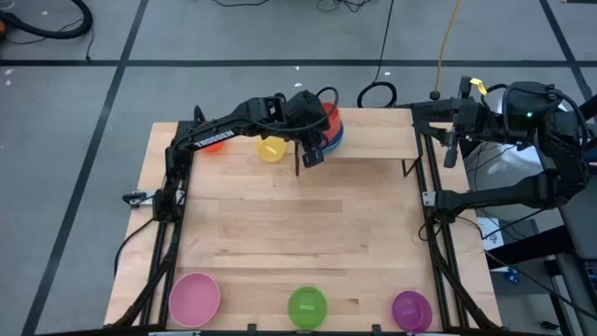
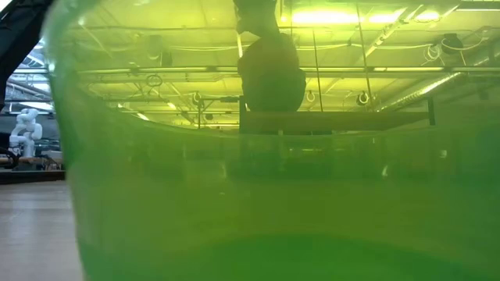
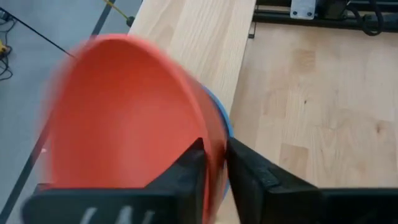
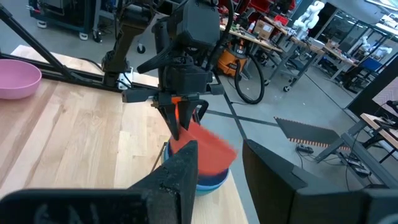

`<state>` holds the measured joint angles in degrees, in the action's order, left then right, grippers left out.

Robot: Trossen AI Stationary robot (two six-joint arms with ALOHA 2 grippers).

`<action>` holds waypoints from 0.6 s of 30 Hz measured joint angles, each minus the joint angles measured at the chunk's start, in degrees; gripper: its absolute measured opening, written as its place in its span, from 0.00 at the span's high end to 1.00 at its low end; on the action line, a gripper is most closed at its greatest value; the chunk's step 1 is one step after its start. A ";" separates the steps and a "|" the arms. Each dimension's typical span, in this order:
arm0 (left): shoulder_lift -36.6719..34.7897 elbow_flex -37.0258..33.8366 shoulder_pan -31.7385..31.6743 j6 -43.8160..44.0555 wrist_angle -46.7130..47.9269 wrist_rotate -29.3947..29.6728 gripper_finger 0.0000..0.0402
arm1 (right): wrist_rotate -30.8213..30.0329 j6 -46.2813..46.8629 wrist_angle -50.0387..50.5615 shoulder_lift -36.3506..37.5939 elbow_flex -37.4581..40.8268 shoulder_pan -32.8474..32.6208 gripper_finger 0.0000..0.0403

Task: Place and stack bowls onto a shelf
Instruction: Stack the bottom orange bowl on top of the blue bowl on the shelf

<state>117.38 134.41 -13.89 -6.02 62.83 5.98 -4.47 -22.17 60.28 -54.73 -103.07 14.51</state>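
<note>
Left gripper (image 3: pixel 212 163) lets go of red bowl (image 3: pixel 124 118) rim over shelf (image 1: pixel 373 140) | your low view: blocked by green bowl (image 2: pixel 258 195) | right gripper (image 4: pixel 217 163): fingers apart, beside shelf.

Large light-wood tabletop (image 1: pixel 298 233) on grey floor (image 1: pixel 93 103) marked with dark tape lines. Black cable loop (image 1: pixel 377 93) on floor beyond table's far edge; yellow cable (image 1: pixel 450 33) far right. White robot arm (image 2: pixel 26 133) stands in room at left. Orange shop vacuum (image 4: pixel 229 62) in front of workbenches.
</note>
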 joint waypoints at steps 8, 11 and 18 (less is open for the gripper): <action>0.00 0.00 0.00 0.28 -0.11 0.35 0.70 | 0.01 -0.01 0.01 0.15 0.00 0.01 0.71; -0.18 0.00 0.00 0.28 -0.13 1.47 0.69 | 0.00 0.02 0.01 0.14 0.00 0.01 0.71; -3.43 -0.02 0.00 -0.14 -0.60 1.64 0.69 | 0.02 -0.01 0.00 -0.29 0.00 -0.01 0.71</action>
<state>113.95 134.39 -13.89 -6.15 62.22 7.62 -4.45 -22.17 60.28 -55.02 -103.07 14.50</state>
